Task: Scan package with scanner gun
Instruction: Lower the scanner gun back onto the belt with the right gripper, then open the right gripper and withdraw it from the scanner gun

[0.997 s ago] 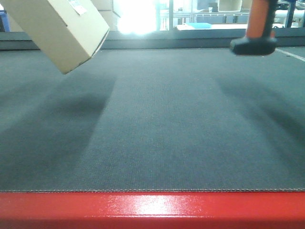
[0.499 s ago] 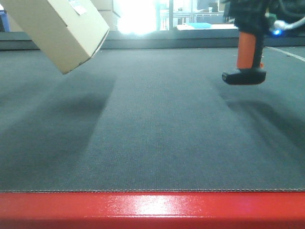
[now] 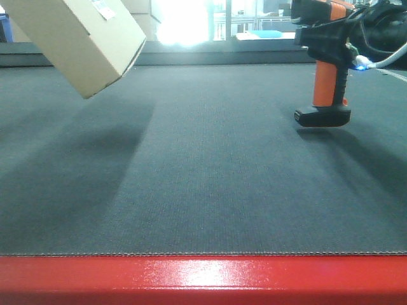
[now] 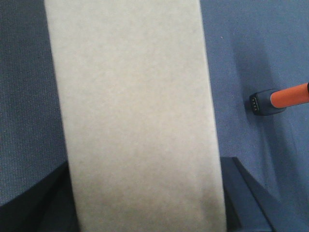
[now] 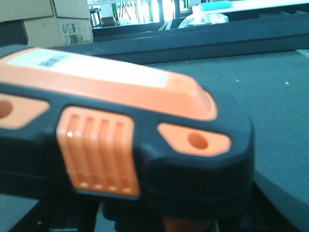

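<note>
At far left the package [image 3: 76,38], a plain cardboard box with a small label [image 3: 105,7] on its upper face, hangs tilted well above the grey bench [image 3: 210,178], one corner pointing down and a soft shadow on the mat below it. The left wrist view is almost filled by one bare side of the package [image 4: 135,111]. Dark shapes flank it low down – apparently the fingers [image 4: 248,193] of the left tool [image 4: 145,212], clamped on the box, though only their edges show.

A wide stretch of bare mat lies between the box and the scanner gun [image 3: 325,82] at right. The gun stands upright, orange grip down, its black foot at or just above the bench – I cannot tell which. The right tool [image 3: 323,35] is a dark mass closed about the gun just below its head, with a small blue light [image 3: 362,61] beside it. The right wrist view shows the head's orange and black shell [image 5: 120,145] close up and blurred. A red edge [image 3: 203,279] fronts the bench.
</note>
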